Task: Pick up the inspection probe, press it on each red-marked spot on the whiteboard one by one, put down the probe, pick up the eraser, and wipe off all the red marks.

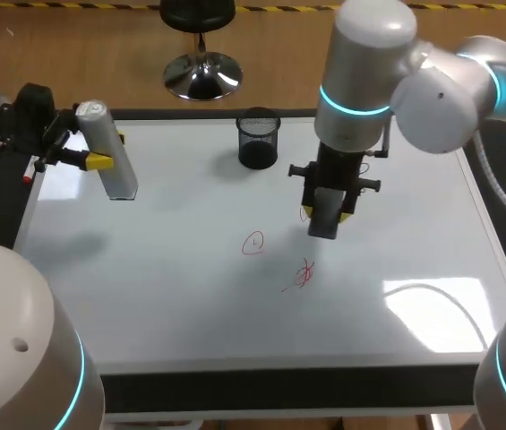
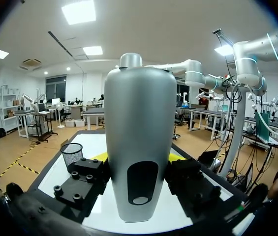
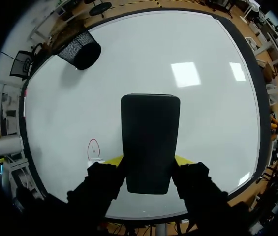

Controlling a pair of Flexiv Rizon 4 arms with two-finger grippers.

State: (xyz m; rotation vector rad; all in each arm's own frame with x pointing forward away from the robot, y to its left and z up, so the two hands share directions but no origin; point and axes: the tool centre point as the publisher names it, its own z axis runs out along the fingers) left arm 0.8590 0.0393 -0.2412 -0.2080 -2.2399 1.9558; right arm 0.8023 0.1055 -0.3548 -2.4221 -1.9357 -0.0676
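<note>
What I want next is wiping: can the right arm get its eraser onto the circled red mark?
Probably yes: the right gripper holds the eraser close to the circled red mark, only bare whiteboard lies between, and the mesh cup stands clear.

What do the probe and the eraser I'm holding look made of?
The probe: smooth satin silver-grey shell with soft highlights, so likely moulded plastic or painted metal; the look leaves that open. The eraser: matte black block with no glare, probably plastic with a felt or foam face, though I cannot tell which.
</note>
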